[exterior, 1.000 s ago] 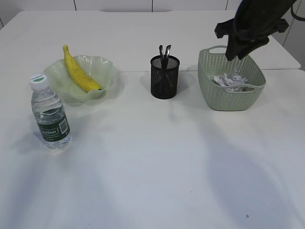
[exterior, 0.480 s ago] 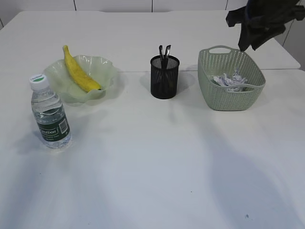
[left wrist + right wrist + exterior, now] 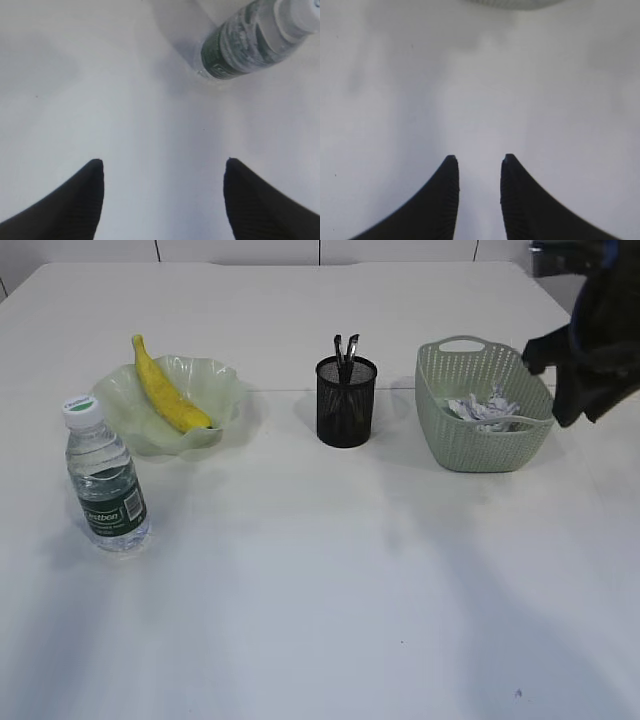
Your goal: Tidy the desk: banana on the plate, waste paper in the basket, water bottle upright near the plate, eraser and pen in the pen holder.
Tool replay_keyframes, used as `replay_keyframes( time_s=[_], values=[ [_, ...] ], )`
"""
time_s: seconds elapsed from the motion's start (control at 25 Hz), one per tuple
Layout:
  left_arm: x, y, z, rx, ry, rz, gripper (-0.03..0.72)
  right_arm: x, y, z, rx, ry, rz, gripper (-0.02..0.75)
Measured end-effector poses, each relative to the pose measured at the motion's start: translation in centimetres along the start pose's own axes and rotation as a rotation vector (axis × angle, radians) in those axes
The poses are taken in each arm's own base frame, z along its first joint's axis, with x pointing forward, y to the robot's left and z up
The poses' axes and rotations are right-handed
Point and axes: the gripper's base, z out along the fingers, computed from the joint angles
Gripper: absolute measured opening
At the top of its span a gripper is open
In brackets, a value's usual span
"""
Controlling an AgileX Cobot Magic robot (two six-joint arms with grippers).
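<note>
The near half of the tabletop [image 3: 330,620] lies bare and white. Toward the left edge, nearest of the things, the bottle [image 3: 104,478] stands upright with its white cap on top and its green label facing forward, near the plate but not touching it. In the left wrist view the same bottle [image 3: 255,40] shows at the upper right, and the left gripper [image 3: 162,165] hangs above bare tabletop with its jaws wide apart and nothing between them.

Behind the bottle, toward the far left, sits the pale green plate [image 3: 215,380] with a wavy rim. The banana [image 3: 165,390] lies in it slantwise, its stem end poking out over the far rim.

Around the middle of the tabletop, about level with the plate, stands the black mesh holder [image 3: 346,405]. Dark pen tips [image 3: 346,346] stick up out of it. The eraser cannot be made out through the mesh.

To the right of the holder, apart from it, is the green woven basket [image 3: 470,445], with crumpled paper [image 3: 485,408] lying inside on its bottom.

At the right edge, just beside the basket's right side and raised above the tabletop, hangs the dark right arm [image 3: 590,360]. In its wrist view the right gripper [image 3: 479,159] points at bare tabletop, jaws narrowly parted and empty, with the basket's rim [image 3: 512,3] at the top edge.
</note>
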Motion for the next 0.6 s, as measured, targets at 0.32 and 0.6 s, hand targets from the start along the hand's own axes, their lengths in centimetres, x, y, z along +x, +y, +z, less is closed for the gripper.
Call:
replay_keyframes(
  time_s=[0.32, 0.6],
  values=[
    [1.9, -4.4, -2.8, 0.037, -0.060, 0.143, 0.526, 4.6, 0.0, -1.5, -0.001, -0.034, -0.002, 0.218],
    [4.2, -4.1, -6.0, -0.031, -0.071, 0.167, 0.512, 6.5, -0.2, -5.2, 0.001, -0.165, 0.012, 0.218]
  ],
)
